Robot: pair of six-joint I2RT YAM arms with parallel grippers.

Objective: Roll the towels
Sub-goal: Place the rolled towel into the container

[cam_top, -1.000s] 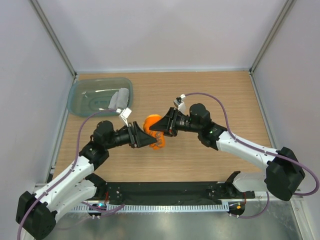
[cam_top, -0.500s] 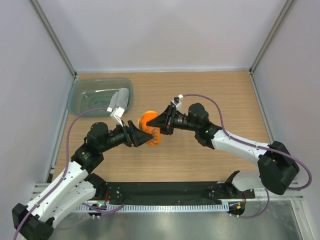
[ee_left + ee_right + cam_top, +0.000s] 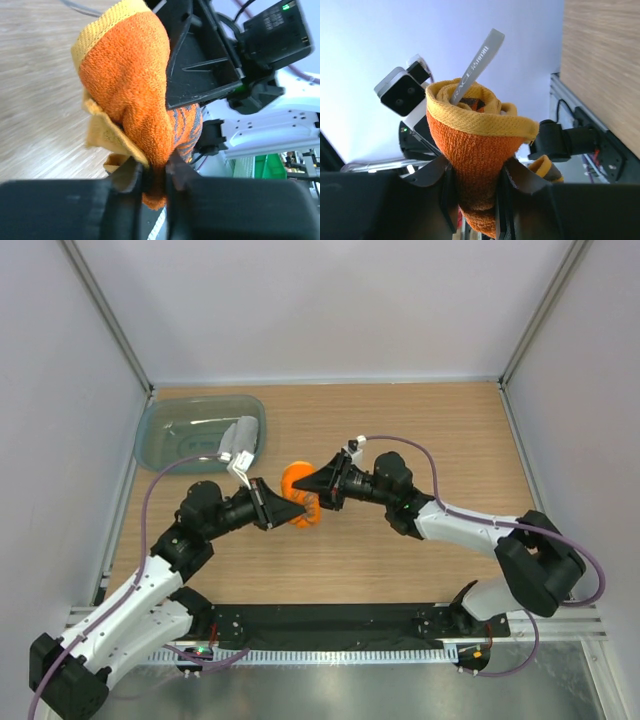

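The orange towel (image 3: 298, 494) is being held between the two grippers over the middle of the table (image 3: 430, 440), apparently lifted off the wood, though the top view is not settling this. The jaws of the right gripper (image 3: 475, 187) are being seen clamped across the lower body of the roll, with its yellow-edged spiral end turned toward the right wrist camera and a grey label (image 3: 479, 57) standing out of the core. The jaws of the left gripper (image 3: 154, 175) are being seen almost together, pinched on a thin hanging fold at the towel's bottom edge. The cloth is being judged light, soft and limp: a looped knit that is compressing under the jaws and is likely gripping rather than slipping, not fragile, but prone to unwinding wherever a loose edge is left free. The best hold is being judged to be across the roll's body, so that all layers are pinned together, with the free tail pinched separately. The grey towel (image 3: 240, 438) is being noted as a short roll lying in the right end of the tub (image 3: 165, 430) at the rear left, well apart from both grippers. Counts being recorded: two towels (one orange, one grey), one tub, two grippers, one label.
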